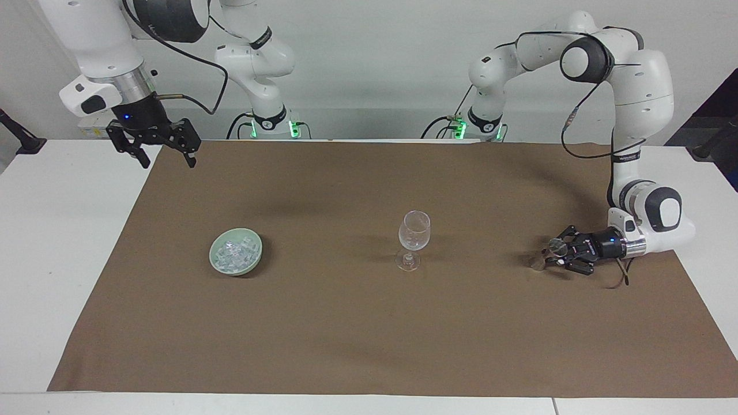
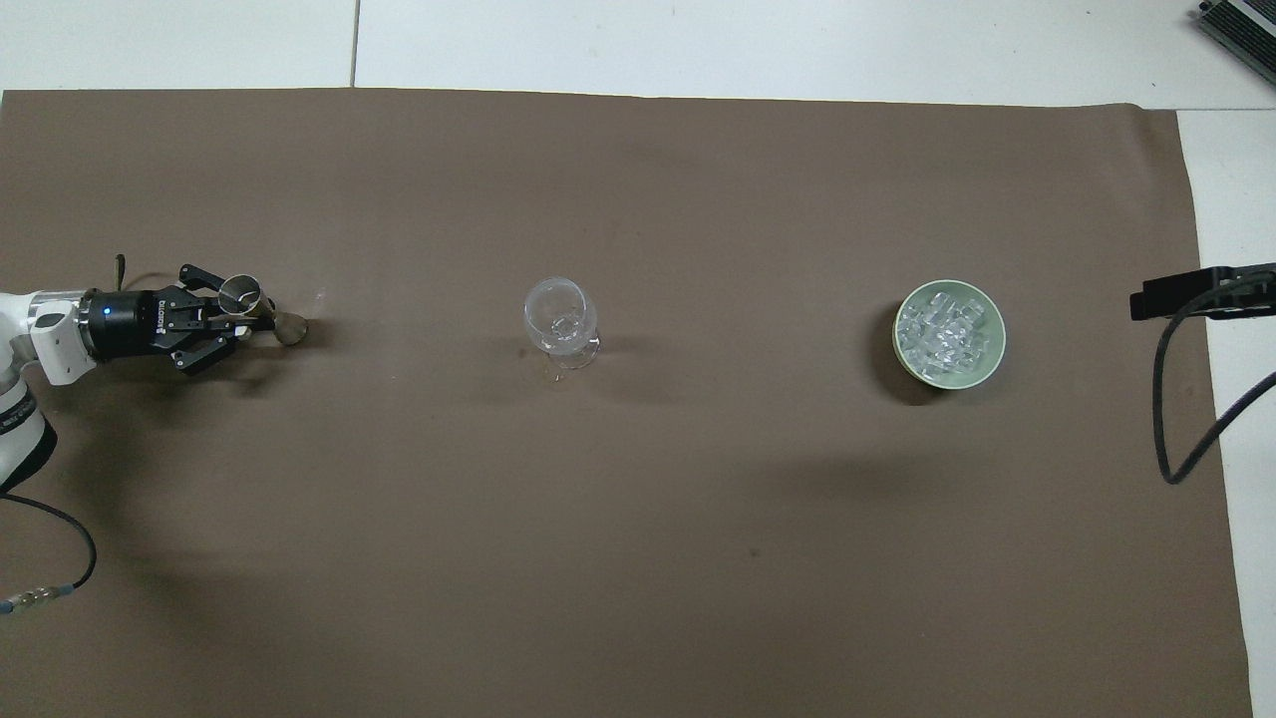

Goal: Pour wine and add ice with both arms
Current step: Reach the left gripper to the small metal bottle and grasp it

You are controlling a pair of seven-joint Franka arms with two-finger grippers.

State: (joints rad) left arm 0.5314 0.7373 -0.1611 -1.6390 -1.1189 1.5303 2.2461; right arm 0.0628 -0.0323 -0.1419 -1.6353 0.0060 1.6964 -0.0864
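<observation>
An empty wine glass (image 1: 414,230) (image 2: 558,317) stands mid-cloth. Toward the right arm's end sits a pale green bowl (image 1: 212,253) (image 2: 1000,339) heaped with ice (image 1: 233,251) (image 2: 947,332). At the left arm's end, my left gripper (image 1: 553,253) (image 2: 244,317) lies low and level, shut on a small metal jigger. My right gripper (image 1: 155,153) hangs open and empty over the cloth's side edge, beyond the bowl.
A brown cloth (image 1: 369,346) (image 2: 638,558) covers most of the white table (image 1: 57,230). A black part of the right arm with its cable (image 2: 1186,294) shows at the overhead view's edge, beside the bowl.
</observation>
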